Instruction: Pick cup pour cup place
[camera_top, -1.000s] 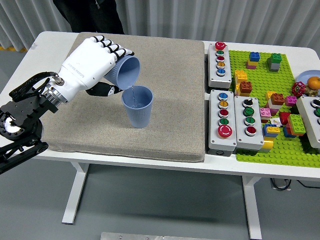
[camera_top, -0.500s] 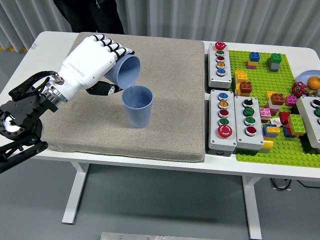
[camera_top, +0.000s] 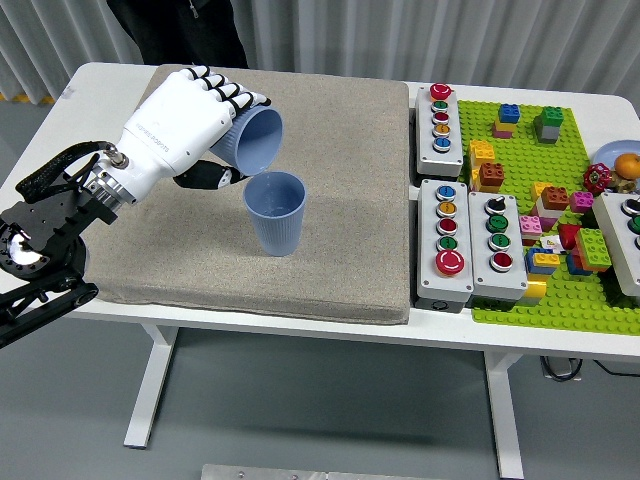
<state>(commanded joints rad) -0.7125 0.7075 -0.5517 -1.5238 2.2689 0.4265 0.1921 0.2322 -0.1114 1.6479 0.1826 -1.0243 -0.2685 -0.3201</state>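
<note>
My left hand, white with black fingertips, is shut on a blue cup. It holds the cup tipped on its side, mouth facing right and down, just above and left of a second blue cup. That second cup stands upright on the grey mat. No stream of liquid shows between the two cups. My right hand is out of view.
Three button boxes sit right of the mat. A green baseplate with several coloured bricks lies at the far right. A person in dark clothes stands at the far side, top left.
The thin stream from the tipped cup into the standing cup has stopped. The held cup has risen slightly and its mouth has turned up a little.
</note>
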